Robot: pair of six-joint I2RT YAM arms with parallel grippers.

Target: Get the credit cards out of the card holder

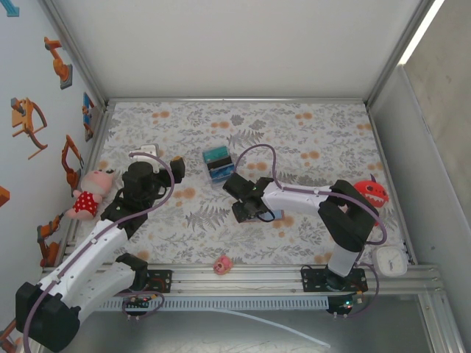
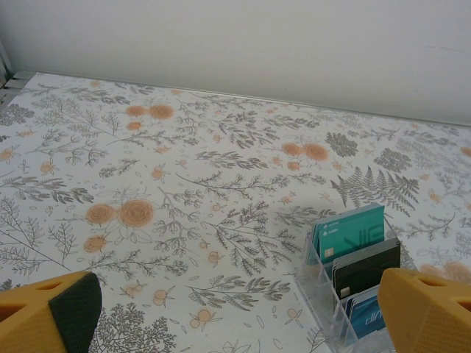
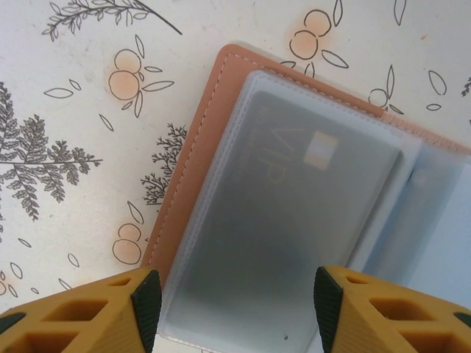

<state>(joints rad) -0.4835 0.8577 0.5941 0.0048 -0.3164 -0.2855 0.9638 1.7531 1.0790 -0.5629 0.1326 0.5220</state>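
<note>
Three groups of credit cards [image 2: 352,229] (teal, black, blue) stand upright in a clear rack [image 2: 318,290], centre-far on the floral table [image 2: 147,147]. Left gripper [image 2: 235,327]: jaws wide, nothing between them, left of the rack. Card holder [image 3: 193,165] lies open and flat, just near-right of the rack. Grey VIP card [image 3: 294,198] sits inside its frosted sleeve [image 3: 263,87]. Right gripper [image 3: 235,309] hangs over it, jaws part-spread either side of the sleeve; pad contact not discernible.
</note>
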